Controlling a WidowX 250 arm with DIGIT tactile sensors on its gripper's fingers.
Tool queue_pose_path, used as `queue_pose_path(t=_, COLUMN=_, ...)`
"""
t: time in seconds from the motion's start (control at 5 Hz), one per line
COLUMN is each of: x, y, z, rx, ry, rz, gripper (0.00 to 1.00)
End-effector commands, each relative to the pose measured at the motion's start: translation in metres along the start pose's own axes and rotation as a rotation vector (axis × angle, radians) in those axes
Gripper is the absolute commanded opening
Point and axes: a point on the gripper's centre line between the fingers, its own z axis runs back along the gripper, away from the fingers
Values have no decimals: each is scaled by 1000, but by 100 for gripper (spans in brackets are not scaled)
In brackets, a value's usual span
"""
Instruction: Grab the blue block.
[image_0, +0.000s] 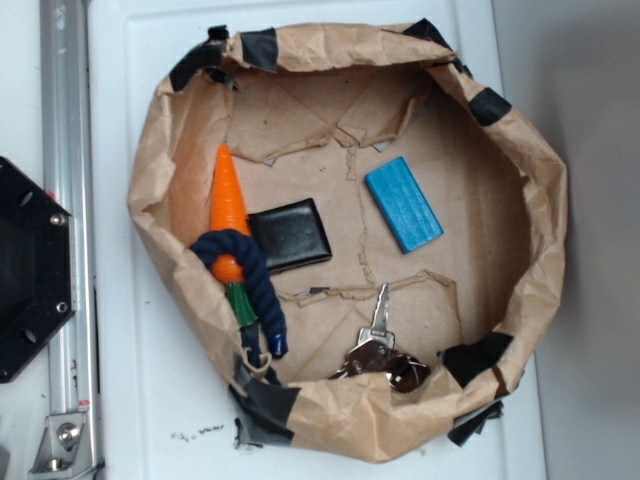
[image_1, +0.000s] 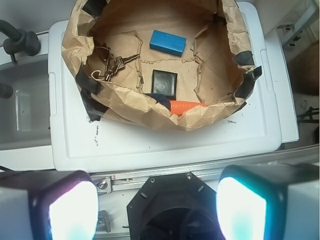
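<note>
The blue block (image_0: 403, 204) lies flat on the floor of a brown paper bowl (image_0: 540, 210), right of centre. It also shows in the wrist view (image_1: 168, 42), near the far side of the bowl (image_1: 125, 97). My gripper (image_1: 157, 210) is open and empty, with its two fingers (image_1: 72, 210) wide apart at the bottom of the wrist view, above the black robot base and well short of the bowl. The gripper does not show in the exterior view.
In the bowl lie a black wallet (image_0: 290, 236), an orange carrot toy (image_0: 229, 210) wrapped by a dark navy rope (image_0: 250, 275), and keys (image_0: 380, 350). The bowl stands on a white lid (image_0: 130, 400). A metal rail (image_0: 65, 150) and black base (image_0: 30, 270) are at left.
</note>
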Motion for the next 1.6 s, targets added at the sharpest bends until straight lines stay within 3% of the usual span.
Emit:
queue_pose_path(t=0.0, x=0, y=0, z=0, rx=0, ry=0, rz=0, gripper=100)
queue_pose_path(t=0.2, x=47, y=5, z=-25, rx=88, ry=-172, rz=-256, gripper=100)
queue_pose_path(t=0.4, x=95, y=1, z=-56, rx=149, ry=-215, rz=-521, gripper=100)
queue_pose_path(t=0.6, x=121, y=-10, z=-94, rx=154, ry=-211, rz=-734, gripper=100)
queue_pose_path(t=0.8, x=129, y=-6, z=-140, rx=123, ry=-126, rz=-858, gripper=100)
queue_pose_path(t=1.0, x=133, y=7, z=-162, rx=92, ry=-71, rz=-901, gripper=100)
queue_pose_path(t=1.4, x=163, y=33, z=-199, rx=113, ry=8, rz=-884, gripper=100)
